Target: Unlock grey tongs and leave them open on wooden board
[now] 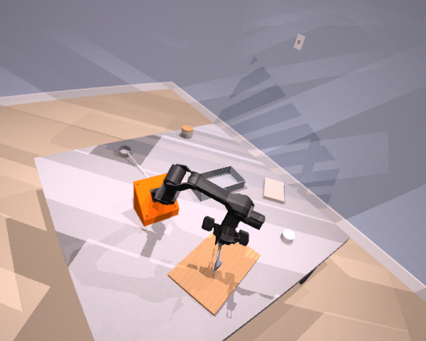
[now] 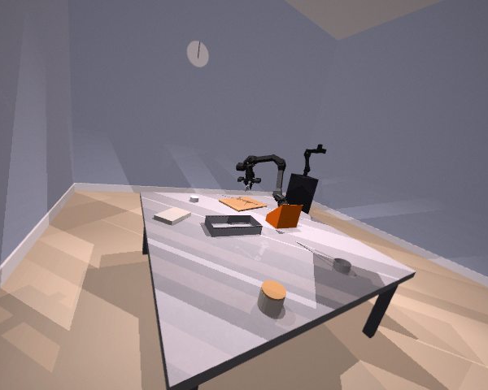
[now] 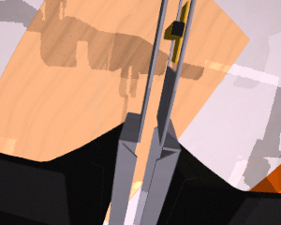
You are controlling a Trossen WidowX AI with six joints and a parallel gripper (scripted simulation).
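The hand (image 1: 219, 245) is clamped on the grey tongs (image 1: 217, 261), gripping them near one end so they hang almost straight down over the wooden board (image 1: 191, 277). In the wrist view the hand (image 3: 142, 150) has its two grey fingers pressed against the tongs (image 3: 172, 37) from either side, and the two thin arms run away from the camera close together, nearly parallel, with a small yellow and black piece (image 3: 178, 28) fixed between them further down. The lower ends of the tongs sit low over the board (image 3: 72, 88); whether they touch the wood is hard to tell from these angles. The board lies flat on the bench (image 1: 106, 293) near its front edge, below the black arm (image 1: 220, 194), which reaches out from the orange base block (image 1: 153, 203). Behind the arm sits the grey roasting tin (image 1: 224, 180), with nothing across it, well apart from the board. Beside the tin is a pale flat block (image 1: 274, 189), and a small white disc (image 1: 287, 235) lies near the bench's right edge. Farther back are a small grey cup with a long thin handle (image 1: 124, 150) and a grey jar with a tan lid (image 1: 186, 131). In the exterior view the hand (image 2: 247, 181) hangs above the far side of the board (image 2: 241, 203), with the tin (image 2: 233, 224) nearer the camera.
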